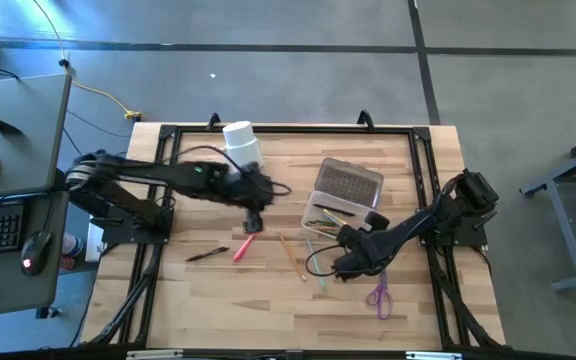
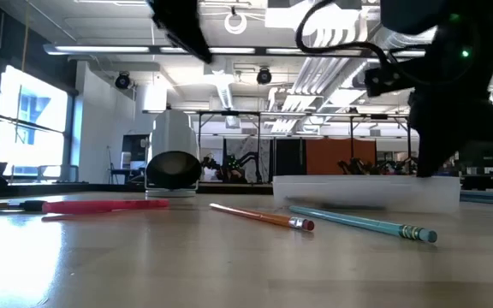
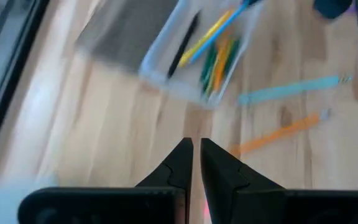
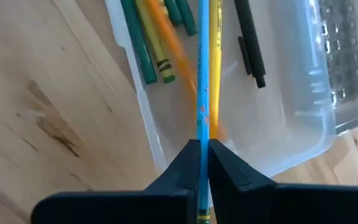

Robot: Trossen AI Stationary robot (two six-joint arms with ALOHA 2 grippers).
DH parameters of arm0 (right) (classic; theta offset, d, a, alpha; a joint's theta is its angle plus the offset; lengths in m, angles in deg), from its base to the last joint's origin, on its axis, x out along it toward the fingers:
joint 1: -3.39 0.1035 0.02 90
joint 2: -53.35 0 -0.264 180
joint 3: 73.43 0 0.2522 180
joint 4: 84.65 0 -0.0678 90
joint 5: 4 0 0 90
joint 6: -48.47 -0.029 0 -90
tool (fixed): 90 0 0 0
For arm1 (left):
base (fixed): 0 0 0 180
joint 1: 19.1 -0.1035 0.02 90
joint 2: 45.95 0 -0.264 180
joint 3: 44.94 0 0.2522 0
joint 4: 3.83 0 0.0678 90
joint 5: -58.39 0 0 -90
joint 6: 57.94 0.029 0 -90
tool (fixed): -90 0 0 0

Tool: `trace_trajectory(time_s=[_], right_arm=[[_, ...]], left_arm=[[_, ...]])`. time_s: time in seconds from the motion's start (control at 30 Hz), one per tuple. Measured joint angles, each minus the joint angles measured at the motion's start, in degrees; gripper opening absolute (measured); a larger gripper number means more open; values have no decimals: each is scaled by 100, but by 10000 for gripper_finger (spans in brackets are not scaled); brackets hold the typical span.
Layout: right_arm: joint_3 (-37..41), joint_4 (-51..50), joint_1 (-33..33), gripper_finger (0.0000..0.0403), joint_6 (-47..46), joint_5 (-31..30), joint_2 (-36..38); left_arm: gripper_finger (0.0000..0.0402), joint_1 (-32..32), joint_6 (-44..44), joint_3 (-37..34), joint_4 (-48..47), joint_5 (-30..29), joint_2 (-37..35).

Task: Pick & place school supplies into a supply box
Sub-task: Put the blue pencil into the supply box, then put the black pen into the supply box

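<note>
Several pencils already in supply box (image 4: 303, 93); blue pencil (image 4: 202, 93) clamped by right hand (image 4: 202, 155) above it. Left hand (image 3: 196, 163) narrow, empty. Scissors (image 1: 380, 296), red pen (image 1: 243, 247), others left on desk (image 1: 228, 300).

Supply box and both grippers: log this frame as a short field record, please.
supply box: clear, on the table, holding several pencils and a dark pen
right gripper: shut on blue pencil, held over the box
left gripper: nearly closed, nothing seen between its fingers, above the table near the white cup
still on table: pink pen, orange pencil, scissors
</note>
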Motion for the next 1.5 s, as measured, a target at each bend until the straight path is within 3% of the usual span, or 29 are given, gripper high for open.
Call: trace_trajectory(time_s=[0.3, 0.63, 0.8, 1.0, 1.13, 1.27, 1.5], right_arm=[[-65, 513, -289, 57, 599, -1, 1], [-691, 1257, -815, 110, 1763, -229, 3], [-810, 2982, -947, 112, 2843, -171, 3], [-810, 5459, -842, 112, 5284, 986, -456], [-810, 5718, -707, 112, 4618, 578, -659], [-809, 5092, -679, 112, 4073, 248, -727], [-803, 4468, -655, 112, 3496, 181, -729]], left_arm=[[65, 2, -1192, 645, -2187, -106, -1195], [65, 9, -1840, 588, -3198, -109, -2004], [65, 13, -2110, 142, -3354, 168, -2265], [65, 13, -2271, -835, -3185, 317, -2501], [65, 13, -2506, -1609, -2697, 321, -2552], [65, 13, -2558, -2369, -2228, 643, -2551], [65, 15, -2213, -3678, -1276, 1929, -2552]])
